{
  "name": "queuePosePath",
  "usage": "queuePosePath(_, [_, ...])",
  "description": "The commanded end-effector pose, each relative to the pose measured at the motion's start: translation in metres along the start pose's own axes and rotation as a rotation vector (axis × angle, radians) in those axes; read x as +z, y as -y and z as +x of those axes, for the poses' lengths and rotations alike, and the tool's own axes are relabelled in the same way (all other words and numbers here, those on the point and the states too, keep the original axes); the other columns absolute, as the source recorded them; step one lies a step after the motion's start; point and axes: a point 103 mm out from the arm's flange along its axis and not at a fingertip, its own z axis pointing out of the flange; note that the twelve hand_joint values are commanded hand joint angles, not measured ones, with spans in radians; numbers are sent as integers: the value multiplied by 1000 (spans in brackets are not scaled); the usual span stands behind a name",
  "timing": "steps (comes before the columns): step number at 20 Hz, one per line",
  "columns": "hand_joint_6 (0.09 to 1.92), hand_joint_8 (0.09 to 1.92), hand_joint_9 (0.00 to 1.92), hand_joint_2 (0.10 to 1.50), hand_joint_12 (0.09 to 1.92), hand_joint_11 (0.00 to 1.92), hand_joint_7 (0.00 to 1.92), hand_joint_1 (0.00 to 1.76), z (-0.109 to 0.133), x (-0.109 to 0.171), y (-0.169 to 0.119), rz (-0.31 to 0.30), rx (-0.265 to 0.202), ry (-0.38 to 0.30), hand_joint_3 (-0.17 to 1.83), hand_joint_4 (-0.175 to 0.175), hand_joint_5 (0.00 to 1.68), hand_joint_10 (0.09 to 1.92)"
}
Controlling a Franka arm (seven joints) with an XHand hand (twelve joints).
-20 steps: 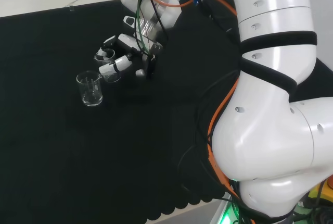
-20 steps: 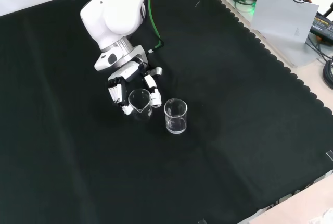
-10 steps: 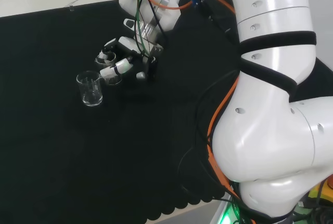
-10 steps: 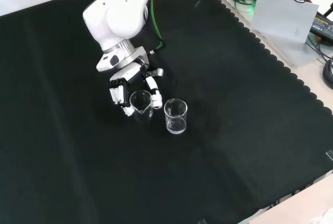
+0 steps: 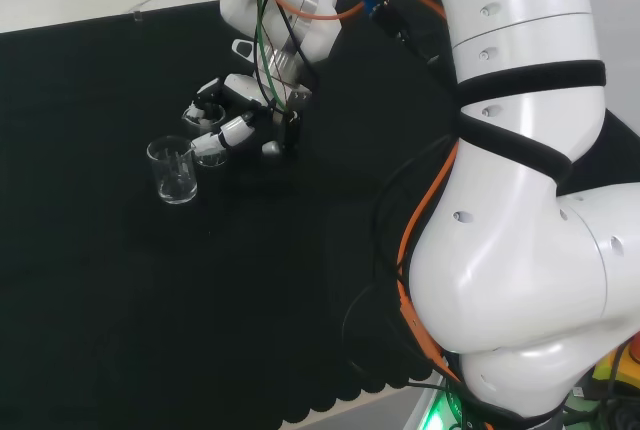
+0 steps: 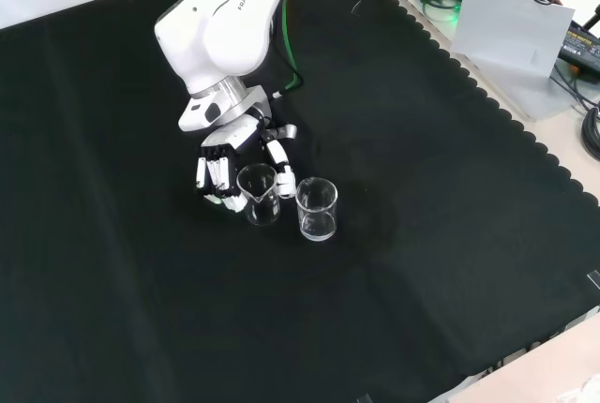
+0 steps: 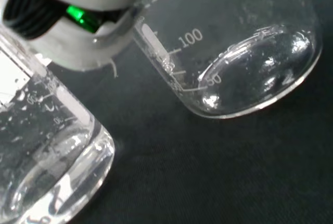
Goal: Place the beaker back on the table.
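White arm's hand (image 5: 235,100) low over black cloth (image 5: 150,280), fingers (image 5: 225,133) curled round small beaker (image 5: 211,150), second beaker (image 5: 174,170) just beside

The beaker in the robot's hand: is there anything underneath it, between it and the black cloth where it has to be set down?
Nothing visible stands in the way. The hand is curled round the beaker, and the black cloth around its base looks bare. A second beaker stands right beside it, to its right in the front view, not beneath it.

Your arm reaches down over the cloth with the hand (image 6: 225,171) held low, palm side toward the beaker (image 6: 259,193). Its fingers (image 6: 212,176) and thumb (image 6: 281,165) are curled round the glass from either side, wrist tilted downward above them.
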Motion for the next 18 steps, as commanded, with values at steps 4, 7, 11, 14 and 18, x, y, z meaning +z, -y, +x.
queuePosePath(4, [691, 490, 649, 557, 1345, 67, 612, 950, 2, -10, 5, 38, 19, 6, 624, -12, 467, 438])
queuePosePath(7, [382, 584, 416, 553, 1233, 8, 333, 907, 6, -16, 8, 58, 36, 20, 573, -34, 341, 600])
queuePosePath(11, [173, 618, 331, 556, 1145, 0, 247, 867, 16, -26, 15, 88, 50, 57, 540, -37, 336, 662])
queuePosePath(14, [109, 616, 293, 559, 1100, 0, 216, 846, 22, -37, 19, 80, 67, 66, 523, -36, 329, 669])
queuePosePath(18, [87, 612, 264, 562, 1062, 0, 192, 828, 32, -60, 33, 41, 97, 94, 510, -36, 323, 675])
